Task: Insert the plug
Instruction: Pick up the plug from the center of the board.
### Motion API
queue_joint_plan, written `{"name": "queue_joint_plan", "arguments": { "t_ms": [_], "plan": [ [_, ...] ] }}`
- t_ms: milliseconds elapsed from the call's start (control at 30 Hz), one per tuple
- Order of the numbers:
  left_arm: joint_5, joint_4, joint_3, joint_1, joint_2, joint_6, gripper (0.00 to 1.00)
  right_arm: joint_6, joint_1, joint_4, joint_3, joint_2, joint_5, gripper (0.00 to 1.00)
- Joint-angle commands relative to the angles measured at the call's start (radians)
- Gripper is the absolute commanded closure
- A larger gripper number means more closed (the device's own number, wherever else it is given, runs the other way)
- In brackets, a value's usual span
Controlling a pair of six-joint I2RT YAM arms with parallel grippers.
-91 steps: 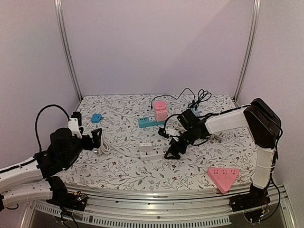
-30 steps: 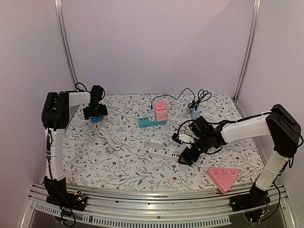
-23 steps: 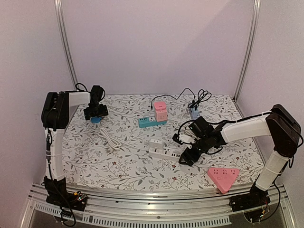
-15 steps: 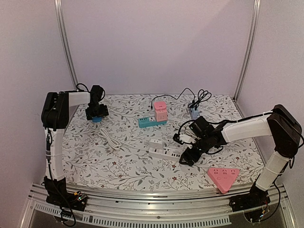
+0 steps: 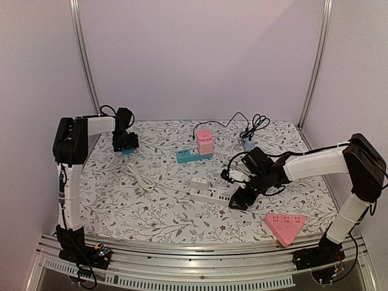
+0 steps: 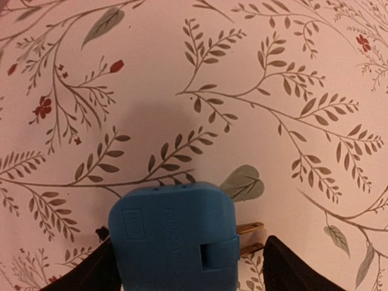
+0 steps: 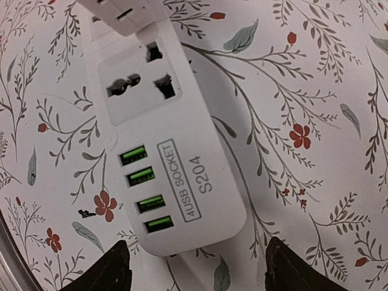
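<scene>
my left fingers (image 6: 294, 273) loose around the blue plug (image 6: 173, 236), no grip yet, right fingers (image 7: 115, 270) wide above the power strip (image 7: 182, 182), empty

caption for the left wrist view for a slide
Left end effector straddling a blue plug lying on the floral cloth, prongs exposed.

White power strip (image 7: 200, 212): "4USB SOCKET", "S204".

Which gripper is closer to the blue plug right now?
Left. The left gripper straddles the blue plug; the right gripper hovers over the end of the white power strip, far to the plug's right.
</scene>
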Motion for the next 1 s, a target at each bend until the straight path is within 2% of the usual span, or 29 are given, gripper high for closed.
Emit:
{"name": "queue_joint_plan", "arguments": {
  "t_ms": [0,133,233,500,700,967],
  "plan": [
    [0.022,-0.021,0.004,-0.015,-0.014,0.036,0.19,0.004,0.001,-0.018,0.014,-0.031,0.009,0.25],
    [0.018,-0.012,-0.026,-0.025,-0.053,0.078,0.13,0.006,0.002,-0.019,0.018,-0.024,0.004,0.25],
    [-0.026,-0.017,-0.047,-0.025,-0.091,0.11,0.12,0.006,0.002,-0.022,0.021,-0.019,0.004,0.25],
    [-0.041,-0.055,-0.05,-0.025,-0.125,0.134,0.19,0.006,0.002,-0.024,0.022,-0.018,0.005,0.25],
    [-0.008,-0.115,0.024,-0.024,-0.06,0.128,0.21,0.007,0.002,-0.022,0.018,-0.022,0.005,0.25],
    [0.028,-0.156,0.049,-0.012,-0.012,0.121,0.23,0.004,0.002,-0.024,0.024,-0.019,0.007,0.25]
  ]
}}
